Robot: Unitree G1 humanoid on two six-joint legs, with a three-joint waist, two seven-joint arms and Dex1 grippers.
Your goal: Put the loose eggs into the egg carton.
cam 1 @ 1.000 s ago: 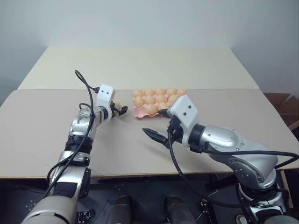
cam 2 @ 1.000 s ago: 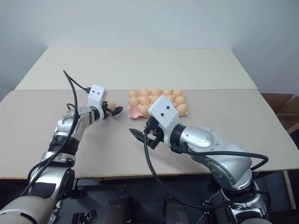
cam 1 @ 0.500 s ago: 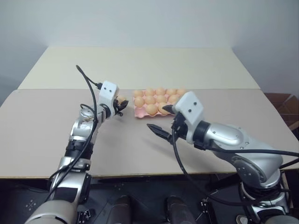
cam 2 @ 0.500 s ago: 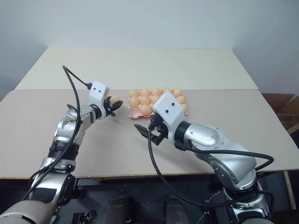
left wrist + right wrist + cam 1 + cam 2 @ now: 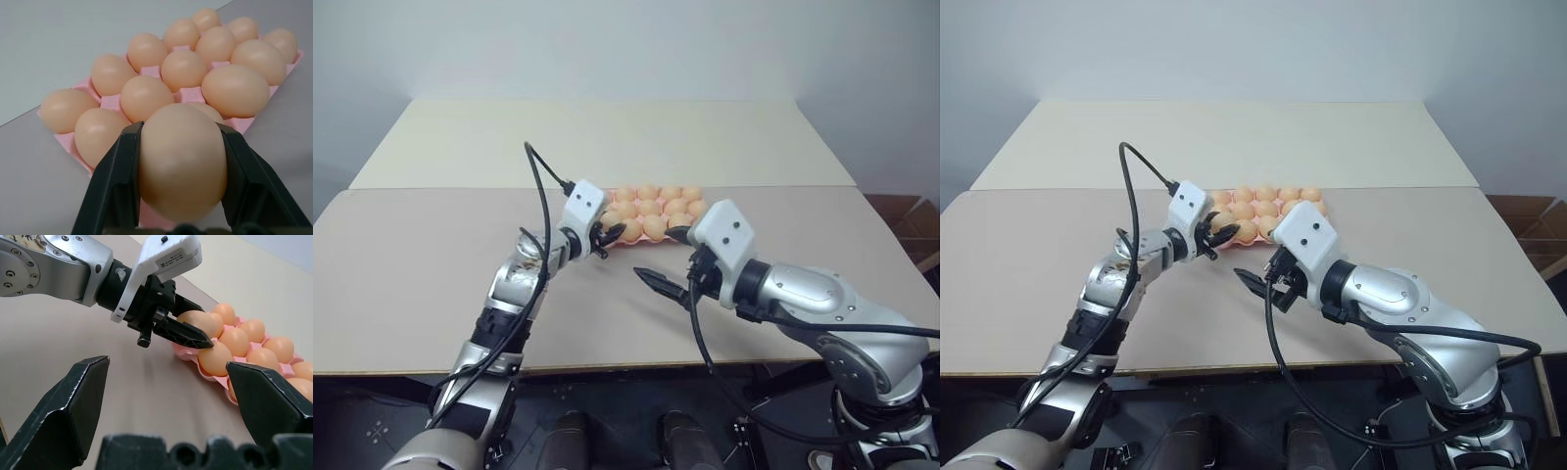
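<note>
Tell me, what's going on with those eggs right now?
Left gripper jaws shut on an egg, at the pink carton's near corner. Right gripper jaws open, empty. Nothing in the way.

Even, diffuse overhead lighting; the table (image 5: pixel 401 264) is bright, with soft, faint shadows under the arms. No glare apart from mild highlights on the eggs (image 5: pixel 234 90). Head views are sharp throughout. In the left wrist view the nearest egg (image 5: pixel 182 161) and black fingers (image 5: pixel 115 186) appear slightly soft
</note>
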